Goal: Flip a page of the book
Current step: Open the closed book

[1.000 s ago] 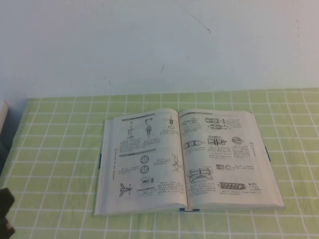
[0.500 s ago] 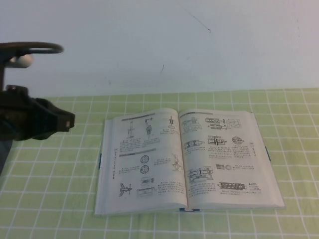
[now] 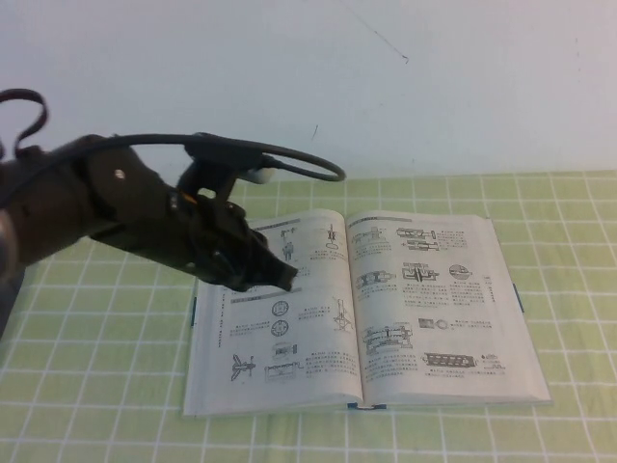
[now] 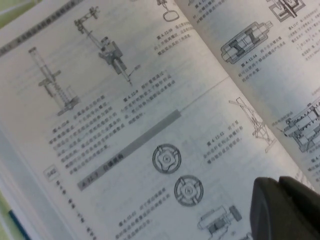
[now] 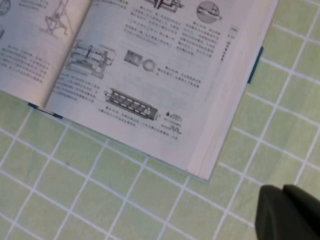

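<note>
The thick white-paged book [image 3: 362,313] is lying open on the green checked tablecloth [image 3: 96,367]. The black left gripper [image 3: 280,273], jaws together, is hovering over its left-hand leaf — the page [image 3: 439,304] is lying leftward, short of the spine. The right gripper [image 5: 287,212], closed, is sitting off the book's near right corner — nearer that page's free edge.

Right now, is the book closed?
No, the book lies open flat on the green checked cloth, both pages of drawings showing, with the left gripper over its left page.

Left gripper [image 3: 280,273] mid-table, right gripper [image 5: 290,212] higher.
</note>
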Robot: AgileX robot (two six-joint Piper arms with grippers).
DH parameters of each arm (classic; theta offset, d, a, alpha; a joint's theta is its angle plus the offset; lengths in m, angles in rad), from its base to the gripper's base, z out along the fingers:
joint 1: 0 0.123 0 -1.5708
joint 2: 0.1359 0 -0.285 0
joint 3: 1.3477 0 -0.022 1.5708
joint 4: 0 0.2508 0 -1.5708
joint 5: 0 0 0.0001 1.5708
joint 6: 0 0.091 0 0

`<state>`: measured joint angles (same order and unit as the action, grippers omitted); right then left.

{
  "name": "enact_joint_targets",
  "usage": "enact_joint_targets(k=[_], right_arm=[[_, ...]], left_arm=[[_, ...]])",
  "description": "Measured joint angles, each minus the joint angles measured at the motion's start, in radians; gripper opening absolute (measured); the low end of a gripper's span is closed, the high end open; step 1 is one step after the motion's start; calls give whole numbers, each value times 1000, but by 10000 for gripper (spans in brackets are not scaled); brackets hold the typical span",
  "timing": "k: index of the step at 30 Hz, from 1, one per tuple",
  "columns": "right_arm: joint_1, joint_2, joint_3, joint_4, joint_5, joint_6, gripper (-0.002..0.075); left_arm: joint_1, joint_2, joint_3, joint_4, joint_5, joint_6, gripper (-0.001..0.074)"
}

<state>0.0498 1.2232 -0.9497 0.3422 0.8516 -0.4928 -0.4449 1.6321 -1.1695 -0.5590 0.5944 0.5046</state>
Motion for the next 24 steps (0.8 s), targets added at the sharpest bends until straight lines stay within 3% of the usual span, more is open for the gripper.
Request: enact_joint_targets(k=[9,21,24], right_arm=[[92,163,-164,0,80,-2,4],[94,331,-215,22,31,1,10],[94,362,-215,23,-1,-3,48]], left_arm=[[-70,235,-159,-21,-33,-1,-4],[-70,424,-254,-181,-79,59,-4],[-70,431,-257,-204,-81,85,-4]])
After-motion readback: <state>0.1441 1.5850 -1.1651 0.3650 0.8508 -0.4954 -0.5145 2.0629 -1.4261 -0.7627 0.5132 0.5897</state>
